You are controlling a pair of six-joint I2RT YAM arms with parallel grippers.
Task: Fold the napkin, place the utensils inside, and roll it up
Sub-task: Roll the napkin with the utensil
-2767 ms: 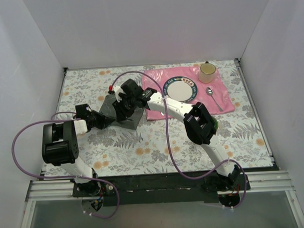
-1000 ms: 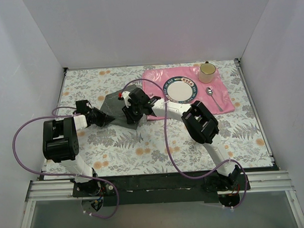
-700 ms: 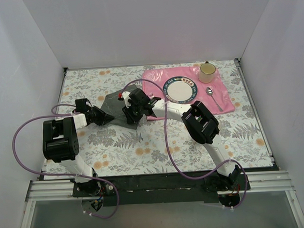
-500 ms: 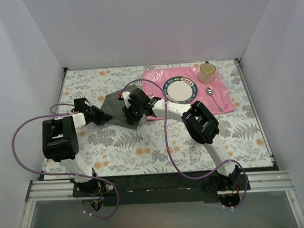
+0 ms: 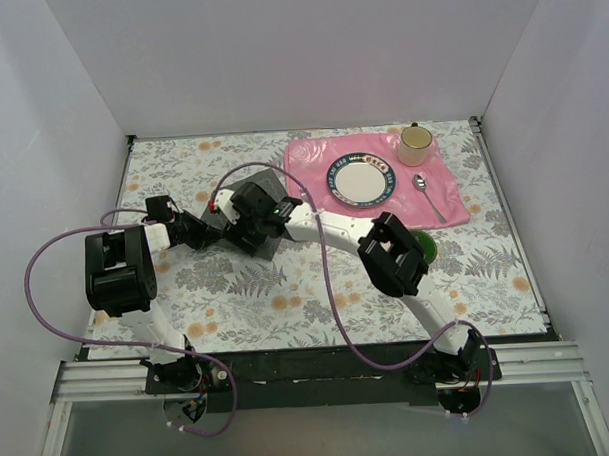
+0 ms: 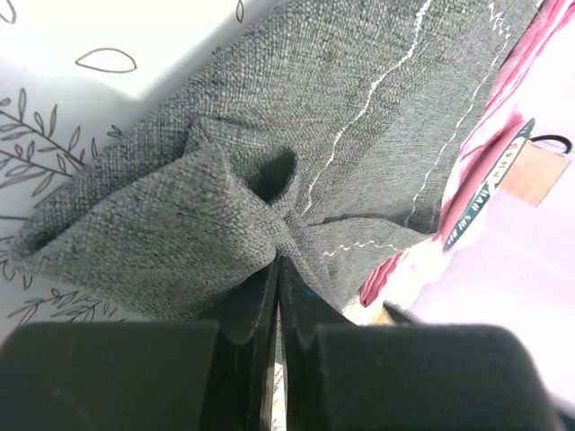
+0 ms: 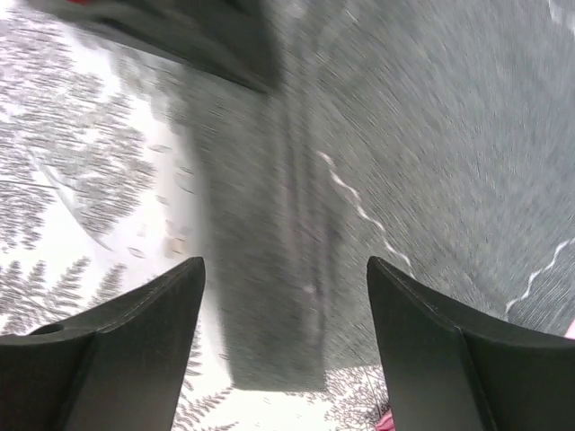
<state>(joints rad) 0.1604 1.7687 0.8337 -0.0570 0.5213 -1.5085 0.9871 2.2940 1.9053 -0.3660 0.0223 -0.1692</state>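
Note:
The dark grey napkin (image 5: 265, 179) lies creased on the floral table, left of the pink mat. My left gripper (image 5: 203, 235) is shut on its bunched left corner, and the left wrist view shows the napkin (image 6: 359, 117) pinched at the left gripper's (image 6: 278, 269) fingertips. My right gripper (image 5: 239, 228) hovers over the cloth's middle. Its fingers (image 7: 117, 341) stand wide open with nothing between them, above the napkin (image 7: 431, 135), which is blurred by motion there. A spoon (image 5: 426, 196) lies on the mat, right of the plate.
The pink mat (image 5: 454, 198) carries a blue-rimmed plate (image 5: 360, 178) and a yellow cup (image 5: 415, 144). A green round thing (image 5: 425, 249) shows partly under the right arm. White walls enclose the table on three sides. Purple cables loop over both arms.
My right gripper has opened, let go of the napkin and shifted left over it. The left gripper keeps its hold on the corner and has barely moved.

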